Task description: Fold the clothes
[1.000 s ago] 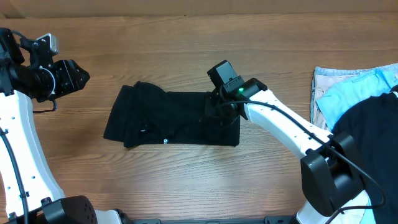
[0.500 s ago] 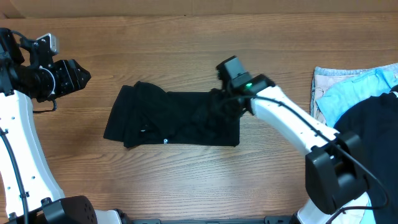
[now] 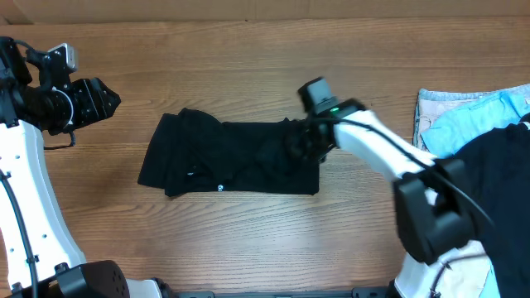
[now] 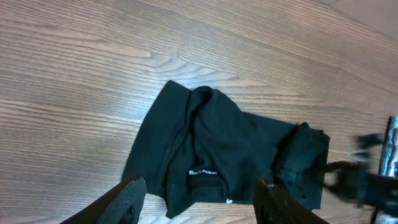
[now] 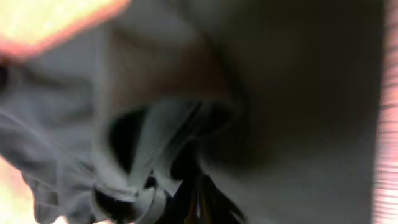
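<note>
The clothes are a black T-shirt (image 3: pixel 224 157) lying partly folded mid-table, with its white neck label (image 4: pixel 202 171) and tiny hem tag (image 4: pixel 229 200) showing. My right gripper (image 3: pixel 305 141) is down on the shirt's rumpled right edge, shut on a bunch of the black cloth (image 5: pixel 298 93); dark fabric fills the right wrist view around the closed fingertips (image 5: pixel 199 199). My left gripper (image 3: pixel 112 101) hangs open above the bare table at the far left, well clear of the shirt (image 4: pixel 230 155), with nothing between its fingers (image 4: pixel 134 193).
A pile of other laundry sits at the right table edge: a light-blue garment (image 3: pixel 476 120) and a rumpled black garment (image 3: pixel 489 190) over it. Bare wooden table (image 3: pixel 248 66) surrounds the shirt.
My right gripper slid a little to the right along the shirt's right edge and closed on the cloth, bunching it. The left arm has stayed put.
</note>
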Available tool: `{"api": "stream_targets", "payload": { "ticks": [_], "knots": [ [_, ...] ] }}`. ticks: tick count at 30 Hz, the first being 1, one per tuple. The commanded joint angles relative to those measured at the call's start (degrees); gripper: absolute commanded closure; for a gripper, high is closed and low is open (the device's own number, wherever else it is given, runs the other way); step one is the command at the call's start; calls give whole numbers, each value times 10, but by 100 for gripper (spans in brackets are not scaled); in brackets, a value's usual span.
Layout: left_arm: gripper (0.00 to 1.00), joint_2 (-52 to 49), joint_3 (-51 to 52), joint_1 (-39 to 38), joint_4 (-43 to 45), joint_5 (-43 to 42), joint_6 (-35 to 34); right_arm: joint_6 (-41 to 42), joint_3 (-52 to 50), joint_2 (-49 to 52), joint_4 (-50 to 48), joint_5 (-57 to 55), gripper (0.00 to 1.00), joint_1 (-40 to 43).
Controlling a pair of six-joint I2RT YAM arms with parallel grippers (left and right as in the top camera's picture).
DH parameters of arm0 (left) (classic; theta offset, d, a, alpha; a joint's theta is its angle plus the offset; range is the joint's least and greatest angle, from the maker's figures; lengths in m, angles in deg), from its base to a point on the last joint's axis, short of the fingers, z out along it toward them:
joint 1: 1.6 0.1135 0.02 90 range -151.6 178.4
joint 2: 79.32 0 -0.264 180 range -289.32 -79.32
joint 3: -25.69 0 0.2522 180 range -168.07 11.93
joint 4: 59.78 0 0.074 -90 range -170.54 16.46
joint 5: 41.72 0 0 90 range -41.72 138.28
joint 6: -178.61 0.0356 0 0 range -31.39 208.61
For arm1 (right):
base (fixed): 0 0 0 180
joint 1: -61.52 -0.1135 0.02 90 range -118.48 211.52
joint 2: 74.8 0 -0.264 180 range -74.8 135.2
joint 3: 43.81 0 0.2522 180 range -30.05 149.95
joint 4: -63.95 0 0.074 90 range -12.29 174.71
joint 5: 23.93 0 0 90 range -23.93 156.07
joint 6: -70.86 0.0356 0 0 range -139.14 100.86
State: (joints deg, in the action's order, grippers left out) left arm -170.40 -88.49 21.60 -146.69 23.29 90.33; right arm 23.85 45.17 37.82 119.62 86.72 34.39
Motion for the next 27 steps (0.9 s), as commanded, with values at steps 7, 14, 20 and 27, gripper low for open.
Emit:
{"api": "stream_targets", "payload": {
  "ticks": [7,14,20,27],
  "knots": [
    [41,0,8,-7,1,1,7,-149,5,4,-80,188,96,-107],
    [40,0,8,-7,1,2,7,-123,5,-57,-36,89,90,-47],
    [39,-4,8,-7,2,2,7,-49,5,-57,16,18,90,30],
    [39,-5,8,-7,1,1,7,0,-19,-21,7,-16,89,35]
  ]
}}
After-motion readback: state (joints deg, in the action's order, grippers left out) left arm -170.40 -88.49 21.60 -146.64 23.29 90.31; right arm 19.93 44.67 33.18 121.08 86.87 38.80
